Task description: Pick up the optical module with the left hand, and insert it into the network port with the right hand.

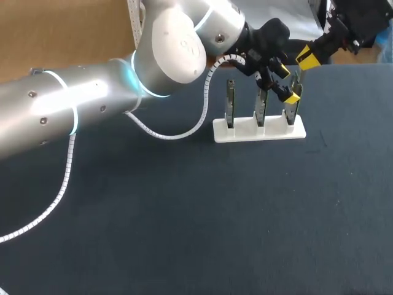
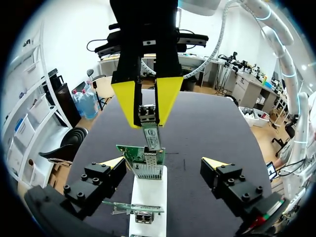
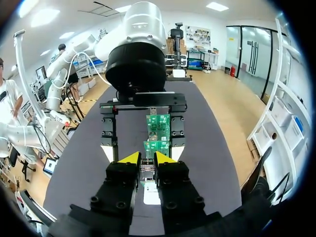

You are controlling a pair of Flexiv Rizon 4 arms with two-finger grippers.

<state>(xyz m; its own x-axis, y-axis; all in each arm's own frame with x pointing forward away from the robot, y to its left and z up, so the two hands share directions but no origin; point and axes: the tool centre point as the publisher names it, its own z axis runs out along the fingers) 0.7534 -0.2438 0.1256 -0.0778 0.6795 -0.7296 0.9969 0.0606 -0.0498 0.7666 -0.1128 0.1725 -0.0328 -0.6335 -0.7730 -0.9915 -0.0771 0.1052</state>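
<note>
The right gripper (image 2: 150,106) hangs above the work, its yellow tips pinching the upper end of the slim module (image 2: 151,132). The module's lower end meets the metal port (image 2: 148,170) on a green card (image 2: 129,152), which stands upright in a white stand (image 2: 148,200) directly beneath. The left gripper (image 2: 164,165) sits lower, its fingers spread wide to either side of that card and touching nothing, probably to leave room for a straight downward push.

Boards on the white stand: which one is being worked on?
The board at the stand's right end in the head view: only there do the left end effector and right end effector meet.
</note>
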